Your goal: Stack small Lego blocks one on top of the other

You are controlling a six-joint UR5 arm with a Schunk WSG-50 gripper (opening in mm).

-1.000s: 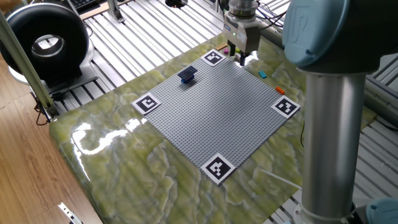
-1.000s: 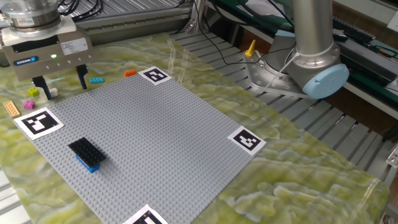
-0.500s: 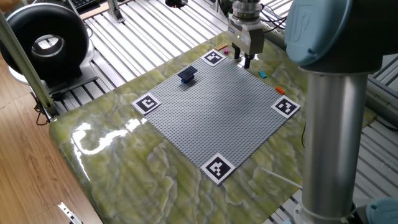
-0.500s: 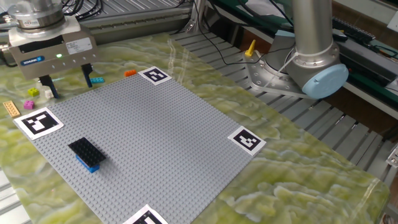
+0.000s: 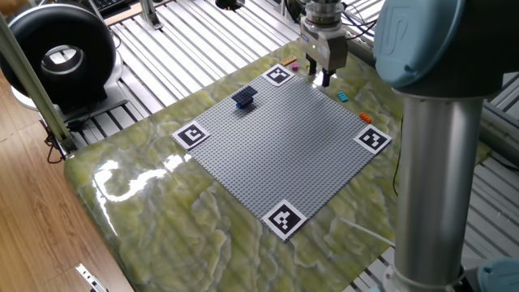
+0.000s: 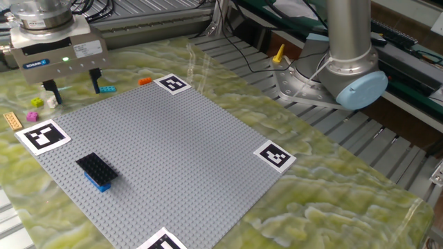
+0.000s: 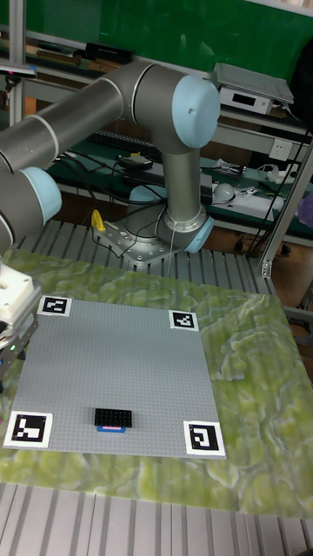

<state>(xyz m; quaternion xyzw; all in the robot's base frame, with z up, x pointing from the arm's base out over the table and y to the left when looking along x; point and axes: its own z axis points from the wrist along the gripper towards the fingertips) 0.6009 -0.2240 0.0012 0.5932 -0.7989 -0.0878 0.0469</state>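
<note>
Green-and-yellow marbled counter [image 6: 332, 180], ringed by ribbed metal framing.

Near: large grey studded baseplate [image 6: 159, 152] with black-and-white marker squares [image 6: 274, 155] at its corners. A flat black studded brick seated on a blue brick [image 6: 95, 171] is found on the baseplate, toward one marker corner.

Farther: loose small Lego blocks lie off the baseplate on the counter — a cyan brick [image 6: 107, 88], an orange brick [image 6: 145, 81], a magenta brick [image 6: 32, 116], a yellow-green brick [image 6: 36, 103] and a tan plate [image 6: 12, 121].

Gripper [image 6: 72, 86]: white-bodied, hanging just above the baseplate edge among the loose bricks, its dark fingers [image 6: 95, 80] spread apart with nothing between them.

Risk, as judged: the bricks are tiny and crowded; a descent slightly off centre could nudge a neighbour aside or tip the chosen brick, so that the fingers close on nothing.

Change noted: against the picture a second ago, the gripper has been raised slightly and shifted toward the cyan brick; bricks and stack are unmoved.
</note>
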